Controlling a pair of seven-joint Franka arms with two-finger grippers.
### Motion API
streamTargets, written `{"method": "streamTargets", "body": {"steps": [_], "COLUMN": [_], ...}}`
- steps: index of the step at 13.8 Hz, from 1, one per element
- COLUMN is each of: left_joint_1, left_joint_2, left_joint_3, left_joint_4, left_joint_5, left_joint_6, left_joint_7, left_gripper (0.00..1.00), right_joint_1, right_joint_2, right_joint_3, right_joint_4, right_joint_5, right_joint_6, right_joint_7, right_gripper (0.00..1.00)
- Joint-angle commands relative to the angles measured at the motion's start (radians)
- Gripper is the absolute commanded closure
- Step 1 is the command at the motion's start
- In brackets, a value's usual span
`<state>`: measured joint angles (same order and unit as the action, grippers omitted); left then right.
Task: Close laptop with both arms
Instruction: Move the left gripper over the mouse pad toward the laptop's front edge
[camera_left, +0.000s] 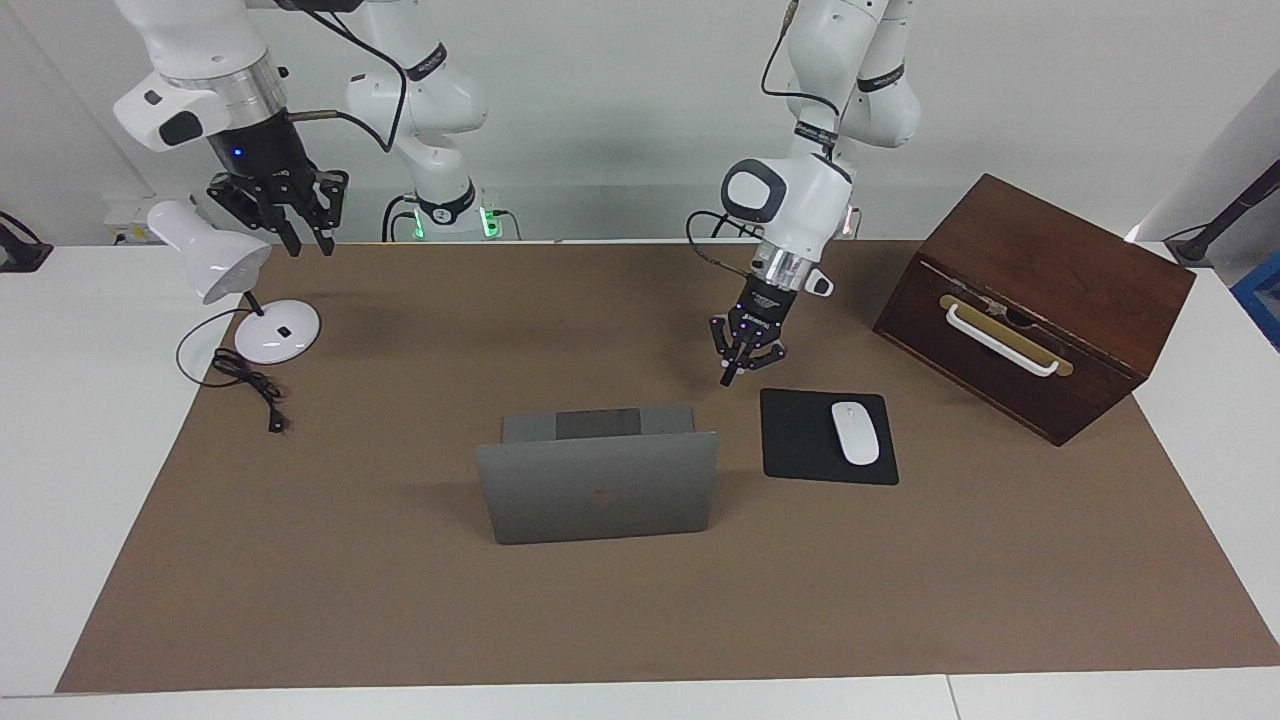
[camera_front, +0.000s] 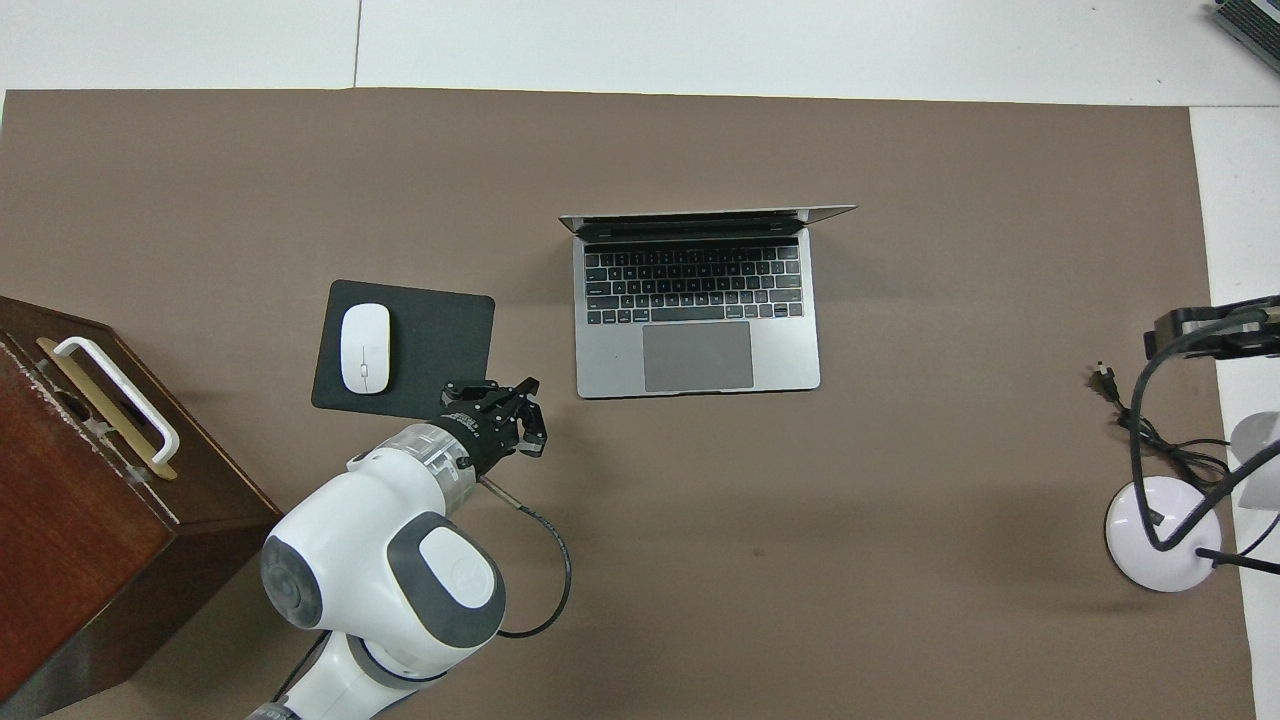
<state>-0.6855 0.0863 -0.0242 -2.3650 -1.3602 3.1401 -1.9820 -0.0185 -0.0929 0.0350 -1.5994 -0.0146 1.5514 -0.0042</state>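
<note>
Meanwhile laptop (camera_left: 598, 484) open; left gripper (camera_left: 727, 380) seemingly pinched, above mat

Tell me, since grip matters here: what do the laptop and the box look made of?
The laptop: probably metal, matte silver-grey, judging by its thin, even, low-gloss lid. The box: seemingly dark varnished wood, with visible grain and slight sheen, and a white handle on a brass-coloured plate.

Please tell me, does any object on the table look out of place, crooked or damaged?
Only the wooden box stands out: it sits askew at the left arm's end of the table, turned so its white handle faces sideways. The laptop, mouse pad and mouse lie straight and undamaged.
</note>
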Motion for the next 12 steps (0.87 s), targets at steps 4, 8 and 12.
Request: {"method": "streamTargets", "body": {"steps": [4,8,12], "left_joint_1": [-0.068,-0.075,-0.088], "left_joint_2": [0.200,0.240,0.272], "left_joint_3": [0.013,0.013,0.013], "left_joint_4": [0.171,0.225,0.240], "left_joint_5": [-0.060,-0.056,-0.056], "left_joint_6": [0.044,0.051,0.063], "left_joint_7": [-0.008,-0.008,-0.006], "left_gripper": [1.00,1.00,1.00], "right_joint_1": [0.000,0.040,0.090], "right_joint_2": [-0.021,-0.018,0.007], "right_joint_3": [0.016,0.017,0.017], "right_joint_4": [-0.027,-0.034,-0.048], "right_joint_5": [0.028,0.028,0.028], "right_joint_6": [0.047,0.090,0.165], "right_joint_7": [0.052,0.197,0.288], "right_gripper": [1.00,1.00,1.00]}}
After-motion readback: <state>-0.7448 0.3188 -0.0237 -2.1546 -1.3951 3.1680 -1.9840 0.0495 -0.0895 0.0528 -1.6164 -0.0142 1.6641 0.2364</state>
